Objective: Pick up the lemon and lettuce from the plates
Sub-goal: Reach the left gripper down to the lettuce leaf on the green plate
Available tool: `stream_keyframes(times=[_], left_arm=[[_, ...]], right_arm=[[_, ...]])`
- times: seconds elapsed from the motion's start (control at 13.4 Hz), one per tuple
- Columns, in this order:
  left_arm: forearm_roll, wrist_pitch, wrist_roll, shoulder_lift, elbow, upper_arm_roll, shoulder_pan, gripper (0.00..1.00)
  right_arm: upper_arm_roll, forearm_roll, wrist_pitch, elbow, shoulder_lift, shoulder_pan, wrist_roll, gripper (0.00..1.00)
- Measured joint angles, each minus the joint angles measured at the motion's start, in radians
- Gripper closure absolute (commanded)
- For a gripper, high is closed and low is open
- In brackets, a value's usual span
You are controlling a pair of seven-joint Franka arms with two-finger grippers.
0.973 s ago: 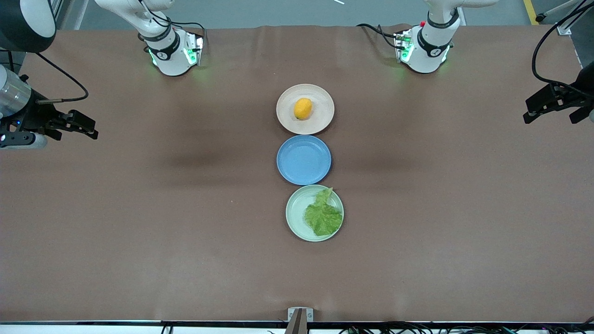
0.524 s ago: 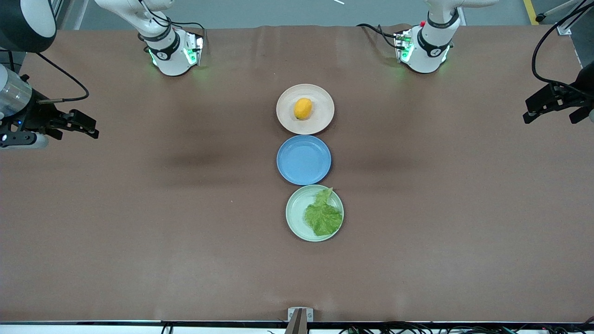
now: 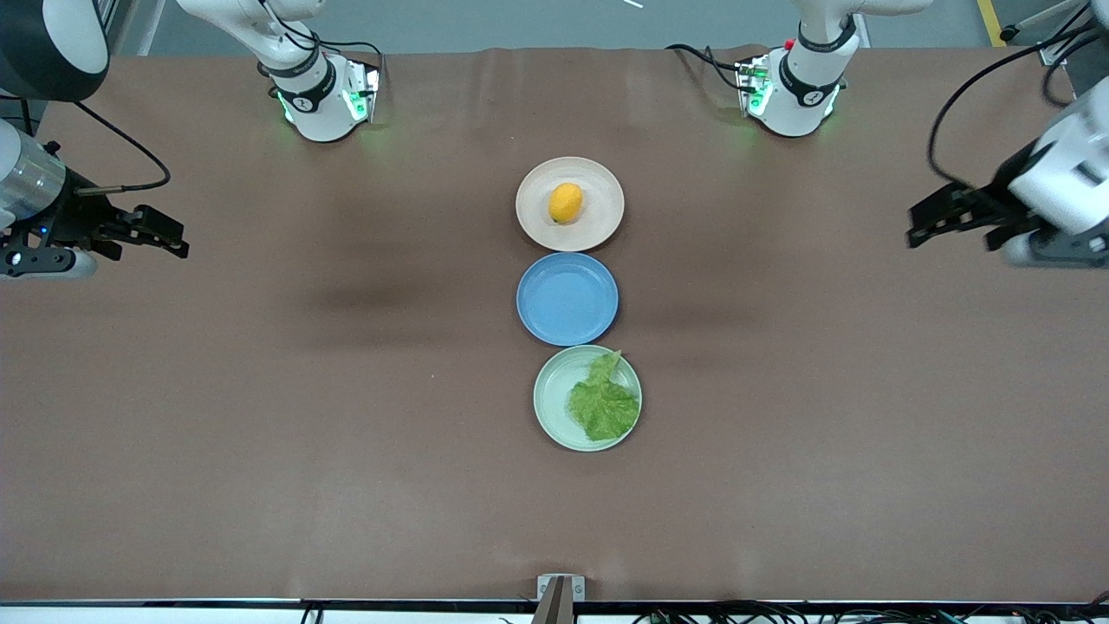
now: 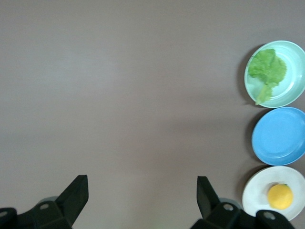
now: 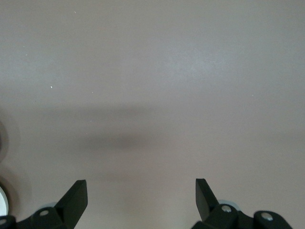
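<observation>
The lemon (image 3: pixel 565 203) lies on the beige-pink plate (image 3: pixel 607 218), nearest the robot bases. The lettuce (image 3: pixel 603 402) lies on the pale mint plate (image 3: pixel 552 392), nearest the front camera. My left gripper (image 3: pixel 921 227) is open and empty, up over bare table toward the left arm's end. My right gripper (image 3: pixel 177 243) is open and empty over bare table toward the right arm's end. The left wrist view shows the open left gripper (image 4: pixel 142 192), the lemon (image 4: pixel 280 196), its plate (image 4: pixel 255 194), the lettuce (image 4: pixel 267 70) and the mint plate (image 4: pixel 294 61). The right wrist view shows the open right gripper (image 5: pixel 141 193) over bare table.
An empty blue plate (image 3: pixel 567 299) sits between the two task plates, all three in a row at the table's middle; it also shows in the left wrist view (image 4: pixel 279 136). Brown cloth covers the table. The arm bases stand at the table's edge farthest from the front camera.
My left gripper has moved in from the table's end toward the plates, and more of its arm shows. My right gripper has stayed where it was. The plates and food have not moved.
</observation>
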Motion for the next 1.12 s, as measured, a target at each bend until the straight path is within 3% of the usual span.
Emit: stream_keyframes(times=[0.3, 0.6, 0.82, 1.12], left_arm=[[-0.014, 0.195, -0.223, 0.201, -0.006, -0.01, -0.146, 0.0], [-0.014, 0.473, -0.514, 0.392, -0.004, -0.011, -0.272, 0.0], [-0.014, 0.657, -0.677, 0.5, 0.0, -0.011, -0.32, 0.0], [-0.015, 0.802, -0.876, 0.617, 0.059, -0.012, -0.35, 0.0]], right_arm=[[0.001, 0.0, -0.003, 0.0, -0.004, 0.0, 0.0, 0.0], [0.003, 0.001, -0.005, 0.001, -0.008, 0.0, 0.0, 0.0], [0.004, 0.001, -0.006, 0.001, -0.008, 0.0, 0.0, 0.0], [0.005, 0.001, -0.013, 0.002, -0.008, 0.0, 0.0, 0.0]])
